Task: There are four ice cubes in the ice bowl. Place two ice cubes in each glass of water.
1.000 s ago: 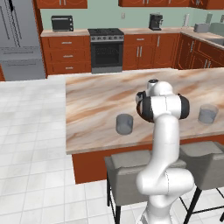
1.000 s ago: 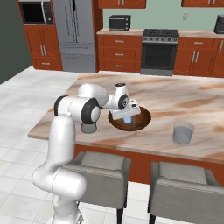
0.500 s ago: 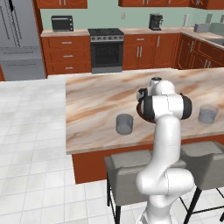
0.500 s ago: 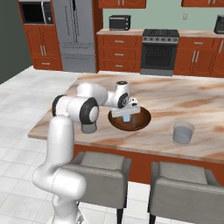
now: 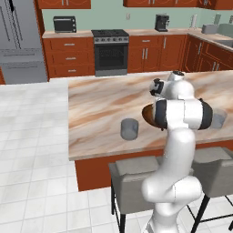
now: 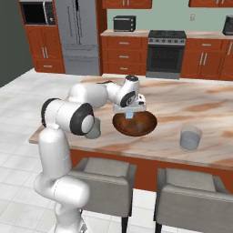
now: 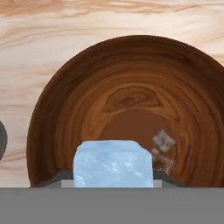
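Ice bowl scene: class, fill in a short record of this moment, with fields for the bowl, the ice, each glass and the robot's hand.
Ice bowl: dark brown wooden bowl on the marble island counter
Ice cube: one pale blue cube between the fingertips, above the bowl
Other ice in bowl: faint translucent piece near the bottom; count unclear
Near glass: grey tumbler left of the bowl
Far glass: grey tumbler right of the bowl; no ice visible in it
Hand: closed on the cube, over the bowl
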